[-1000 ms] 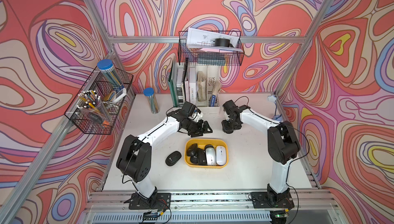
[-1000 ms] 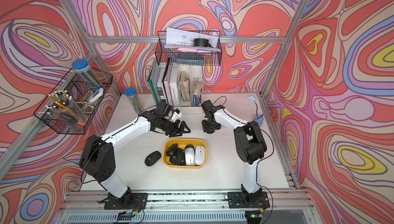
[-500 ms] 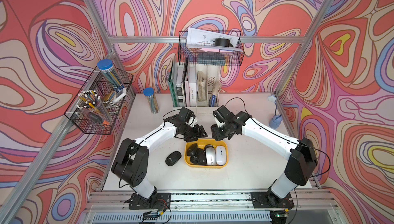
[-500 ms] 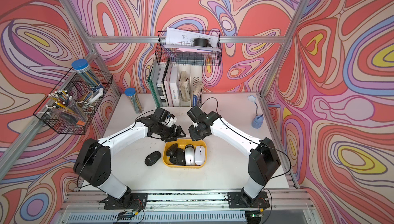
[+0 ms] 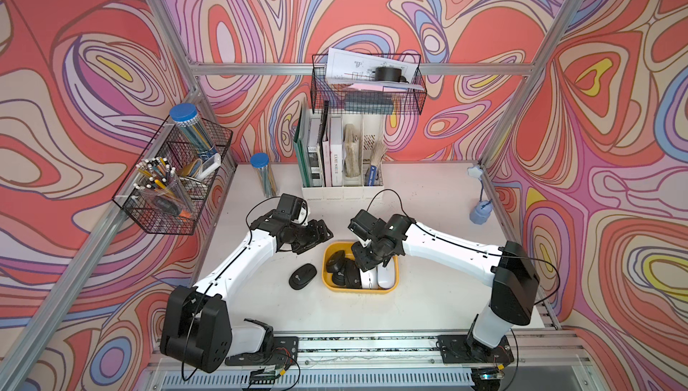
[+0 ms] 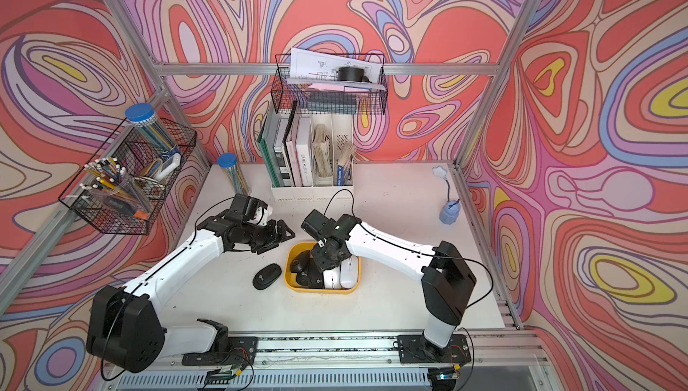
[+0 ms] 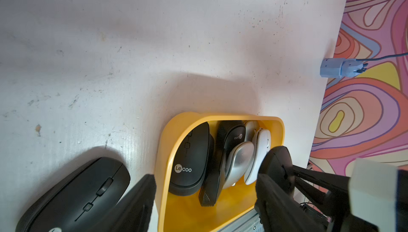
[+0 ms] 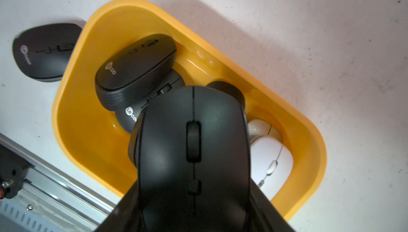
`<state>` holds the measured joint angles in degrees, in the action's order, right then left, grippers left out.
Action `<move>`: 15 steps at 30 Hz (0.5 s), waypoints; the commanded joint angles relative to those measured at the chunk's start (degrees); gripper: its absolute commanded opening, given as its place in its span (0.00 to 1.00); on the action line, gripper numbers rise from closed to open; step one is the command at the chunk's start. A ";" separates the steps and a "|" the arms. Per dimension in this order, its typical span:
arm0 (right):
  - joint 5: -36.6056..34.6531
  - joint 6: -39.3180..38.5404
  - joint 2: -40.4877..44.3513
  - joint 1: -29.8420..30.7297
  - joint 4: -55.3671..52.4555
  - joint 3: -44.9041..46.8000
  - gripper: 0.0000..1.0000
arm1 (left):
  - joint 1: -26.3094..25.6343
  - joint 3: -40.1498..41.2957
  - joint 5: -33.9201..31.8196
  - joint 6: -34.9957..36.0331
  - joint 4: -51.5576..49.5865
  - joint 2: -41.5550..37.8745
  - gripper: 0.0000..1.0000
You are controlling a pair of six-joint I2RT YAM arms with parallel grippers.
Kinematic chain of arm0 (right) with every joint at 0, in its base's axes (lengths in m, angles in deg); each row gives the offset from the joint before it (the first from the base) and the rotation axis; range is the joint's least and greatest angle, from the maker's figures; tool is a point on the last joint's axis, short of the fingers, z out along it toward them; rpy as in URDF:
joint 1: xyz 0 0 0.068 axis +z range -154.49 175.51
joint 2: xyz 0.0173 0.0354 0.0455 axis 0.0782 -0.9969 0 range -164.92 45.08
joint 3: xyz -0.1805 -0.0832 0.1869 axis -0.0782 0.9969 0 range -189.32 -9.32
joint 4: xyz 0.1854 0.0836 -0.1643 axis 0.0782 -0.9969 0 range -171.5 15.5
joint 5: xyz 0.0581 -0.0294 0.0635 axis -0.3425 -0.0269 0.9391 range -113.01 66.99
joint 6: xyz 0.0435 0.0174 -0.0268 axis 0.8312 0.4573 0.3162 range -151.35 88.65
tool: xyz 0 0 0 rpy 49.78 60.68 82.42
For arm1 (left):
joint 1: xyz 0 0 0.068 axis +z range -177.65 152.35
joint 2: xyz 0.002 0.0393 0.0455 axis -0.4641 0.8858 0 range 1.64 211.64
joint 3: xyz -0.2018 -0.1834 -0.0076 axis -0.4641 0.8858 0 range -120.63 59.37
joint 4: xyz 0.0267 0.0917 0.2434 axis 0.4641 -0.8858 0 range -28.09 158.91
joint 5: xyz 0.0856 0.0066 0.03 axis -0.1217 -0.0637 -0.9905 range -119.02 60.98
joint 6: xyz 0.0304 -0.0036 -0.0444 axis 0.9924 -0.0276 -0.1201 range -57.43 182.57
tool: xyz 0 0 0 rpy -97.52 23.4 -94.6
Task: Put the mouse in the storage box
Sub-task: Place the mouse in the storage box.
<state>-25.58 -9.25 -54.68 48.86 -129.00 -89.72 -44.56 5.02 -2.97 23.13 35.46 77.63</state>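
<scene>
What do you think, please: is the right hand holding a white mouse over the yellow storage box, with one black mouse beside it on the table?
Not quite: the right wrist view shows the mouse in the right hand is black, not white. The rest stands.

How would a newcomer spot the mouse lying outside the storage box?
Find the yellow storage box on the white table. Just outside its wall, on the left arm's side, lies a black Lecoo mouse, the only one on bare table.
</scene>
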 commanded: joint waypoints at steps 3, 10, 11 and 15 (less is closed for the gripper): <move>-1.43 0.58 -1.40 -0.03 1.57 -0.66 0.55 | -0.05 2.82 2.28 0.19 0.84 -2.89 0.78; -2.94 -0.67 -5.96 0.16 0.06 -2.53 0.56 | 0.09 2.51 -0.46 1.83 -3.69 -1.54 0.78; -3.37 -0.69 -6.38 0.17 -0.40 -2.94 0.56 | 0.08 2.71 -0.78 1.73 -3.89 -1.54 0.78; -2.48 -1.33 -7.08 0.17 -0.50 -3.94 0.56 | 0.04 3.10 0.01 1.60 -3.83 -1.24 0.78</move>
<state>-27.17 -9.79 -61.24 48.83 -129.15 -91.27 -44.54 7.36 -2.62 23.77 33.73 76.23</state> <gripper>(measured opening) 0.607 0.781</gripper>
